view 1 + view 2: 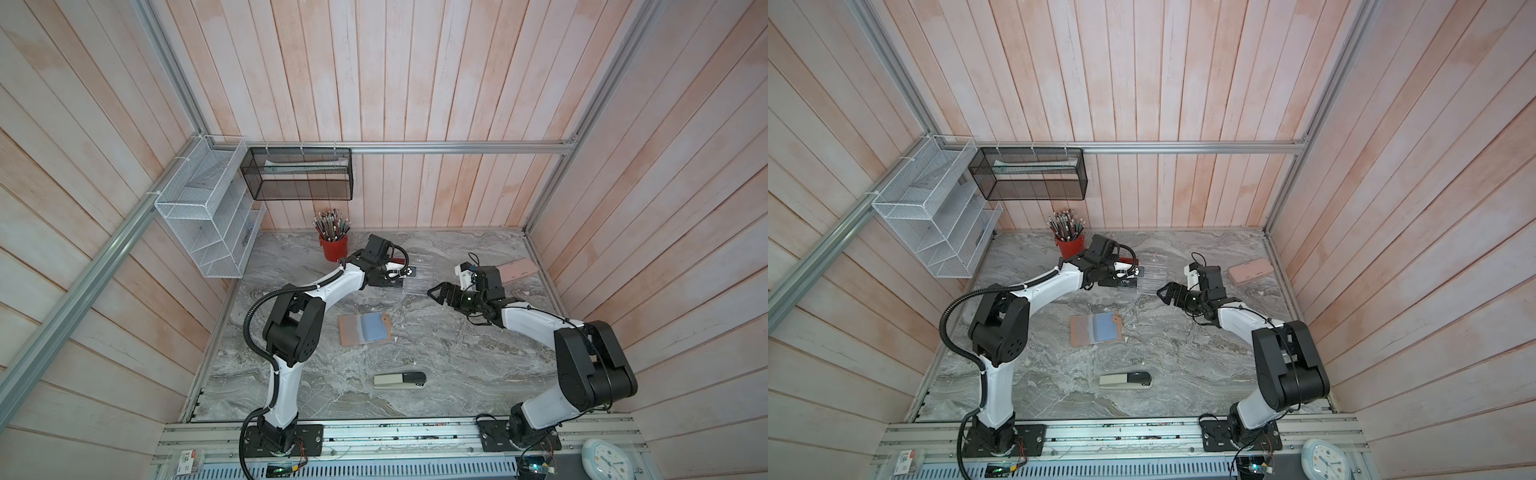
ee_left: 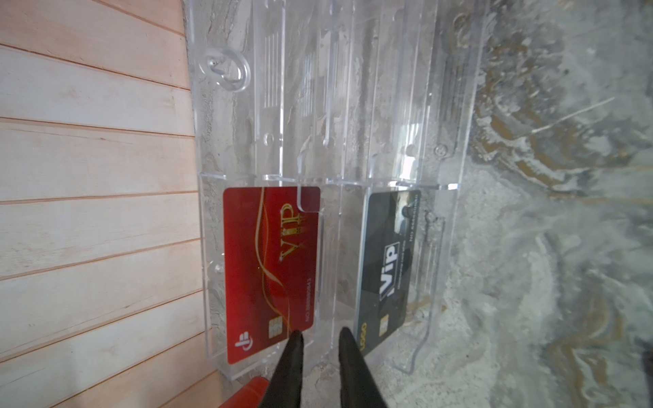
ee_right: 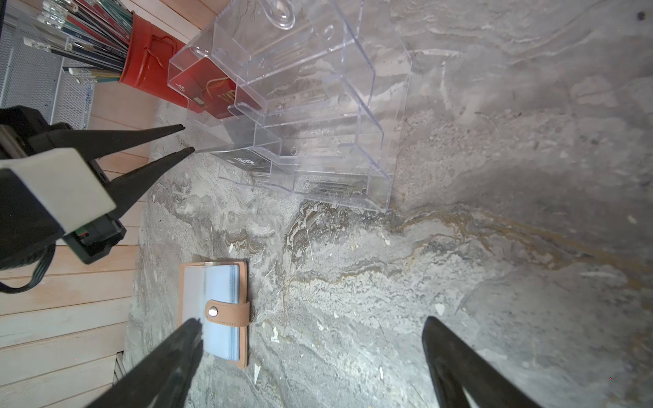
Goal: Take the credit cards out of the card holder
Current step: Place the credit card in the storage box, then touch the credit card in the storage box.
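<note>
Left wrist view showed the left gripper with its black jaws narrowly parted and holding nothing, tips at the edge of a clear acrylic stepped rack, where a red plastic VIP card and a black plastic VIP card sat in separate pockets. Right wrist view showed the right gripper spread wide and empty above the grey marble tabletop, on which the tan-pink leather-look folding card holder lay open, bluish sleeves up, apart from the rack. In both top views the card holder lay flat between the two arms, nearer the left arm.
</note>
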